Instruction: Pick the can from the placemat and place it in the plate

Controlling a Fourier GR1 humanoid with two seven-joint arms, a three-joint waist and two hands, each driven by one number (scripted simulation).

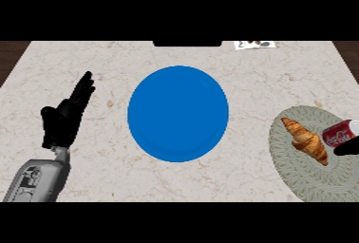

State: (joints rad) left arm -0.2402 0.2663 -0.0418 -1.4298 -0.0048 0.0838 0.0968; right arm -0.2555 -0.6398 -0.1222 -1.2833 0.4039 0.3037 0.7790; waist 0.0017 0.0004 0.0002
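The can (341,132), red with white lettering, lies on its side on the grey woven placemat (301,175) at the counter's right edge, just beside a croissant (306,140). A black fingertip of the right hand (347,148) shows below the can; its grip cannot be told. The blue plate (178,114) sits mid-counter (105,156). The left hand (67,114) rests open at left, fingers straight.

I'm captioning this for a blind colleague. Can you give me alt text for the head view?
A red can lies on its side beside a croissant on a round grey placemat at the right edge of a marble counter, with a dark fingertip of the right hand just below it. An empty blue plate sits mid-counter. The left hand rests open at the left.
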